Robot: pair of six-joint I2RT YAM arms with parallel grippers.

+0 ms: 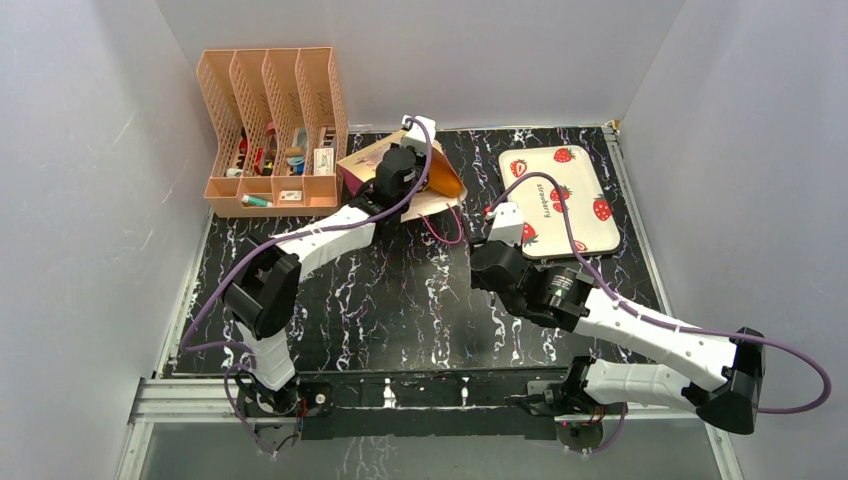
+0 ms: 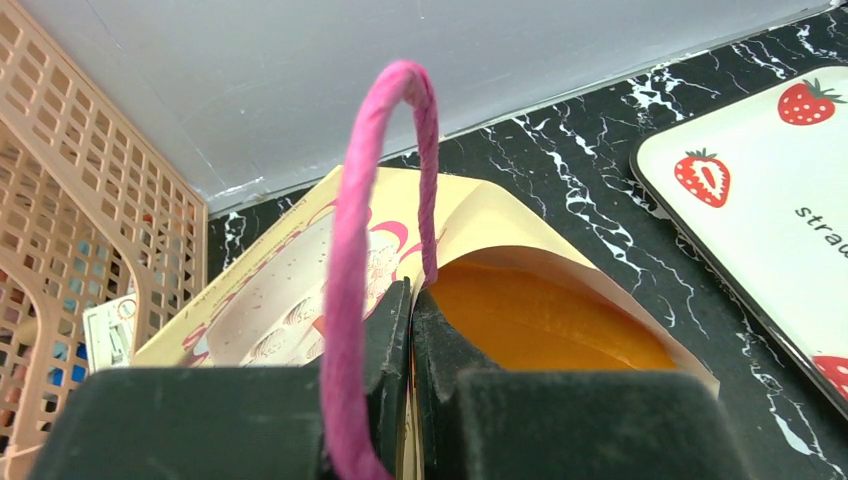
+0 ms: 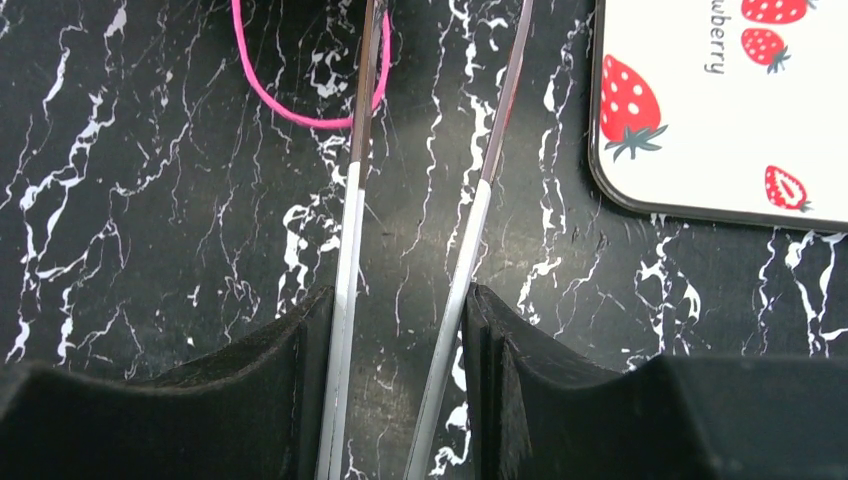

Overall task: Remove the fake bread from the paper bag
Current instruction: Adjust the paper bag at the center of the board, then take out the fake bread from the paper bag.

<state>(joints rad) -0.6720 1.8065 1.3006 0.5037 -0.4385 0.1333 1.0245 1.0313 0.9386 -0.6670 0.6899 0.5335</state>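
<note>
Paper bag (image 1: 447, 178) lies tipped at the back of the table (image 3: 150, 250), just beside the peach file rack (image 1: 270, 120). Left hand (image 2: 412, 300) is pinched tight on the bag's rim, with the pink handle (image 2: 350, 250) looped over it. Orange shows inside the mouth; whether it is bread, cannot tell. Right hand (image 3: 400, 300) grips thin metal tongs (image 3: 350, 220) near the strawberry tray (image 3: 700, 150).

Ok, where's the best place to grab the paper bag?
The paper bag's thin top edge beside the pink handle, where the left gripper pinches now. Come from the open mouth side, one finger inside: the wall is flat paper, and the bag lies tipped with its mouth toward the tray.
</note>
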